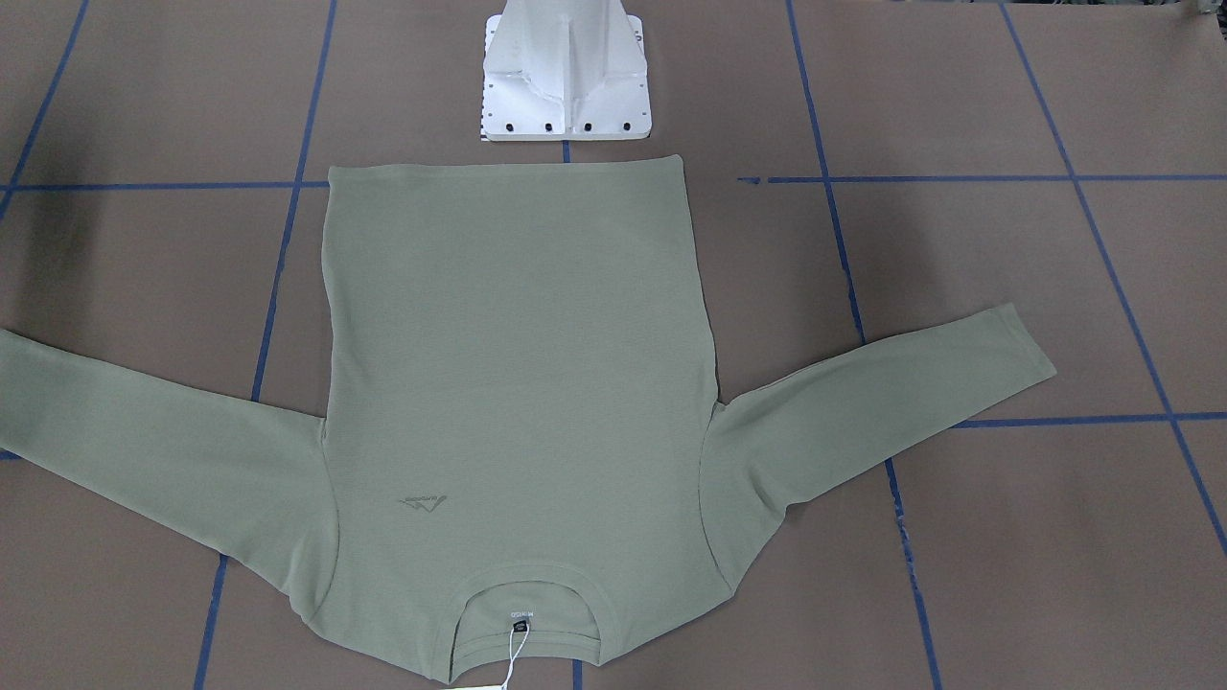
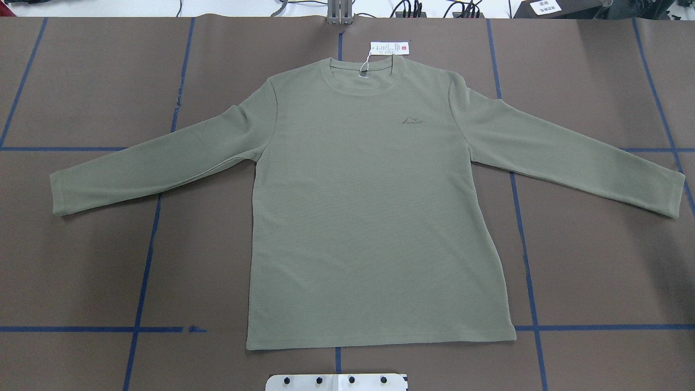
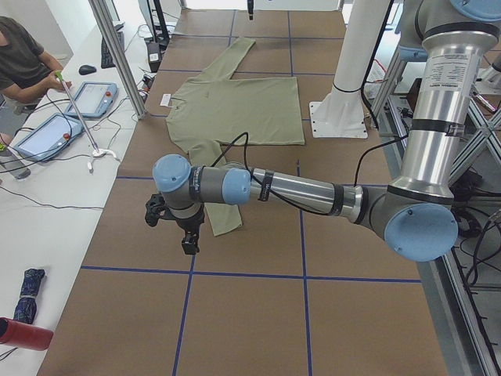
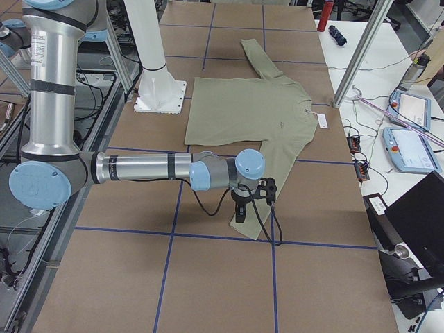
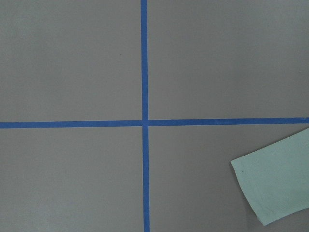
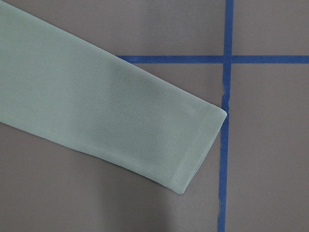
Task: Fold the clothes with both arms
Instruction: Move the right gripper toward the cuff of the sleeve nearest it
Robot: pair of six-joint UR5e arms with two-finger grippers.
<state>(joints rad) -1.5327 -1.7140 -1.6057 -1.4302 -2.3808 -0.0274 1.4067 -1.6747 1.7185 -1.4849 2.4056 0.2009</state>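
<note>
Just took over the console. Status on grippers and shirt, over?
Left gripper and right gripper near the sleeve cuffs, jaw state unreadable. Shirt flat, face up, unfolded, sleeves spread. Hang tag beyond collar; nothing on shirt.

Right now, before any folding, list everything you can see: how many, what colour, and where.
shirt: one, sage green, flat and face up mid-table, sleeves spread
hang tag: one, white with a red mark, just past the neck
table: one, brown, under the shirt
tape lines: several, blue, a grid across the table
pedestal base: one, white, by the shirt's hem
tablets: two, blue-edged, on the white side bench
bottle: one, red, on that bench's end
person: one, dark top, at the bench
left arm: one, silver with blue caps; black left gripper near a sleeve cuff, opening unclear
right arm: one, same colours; black right gripper over the other cuff, opening unclear
</note>
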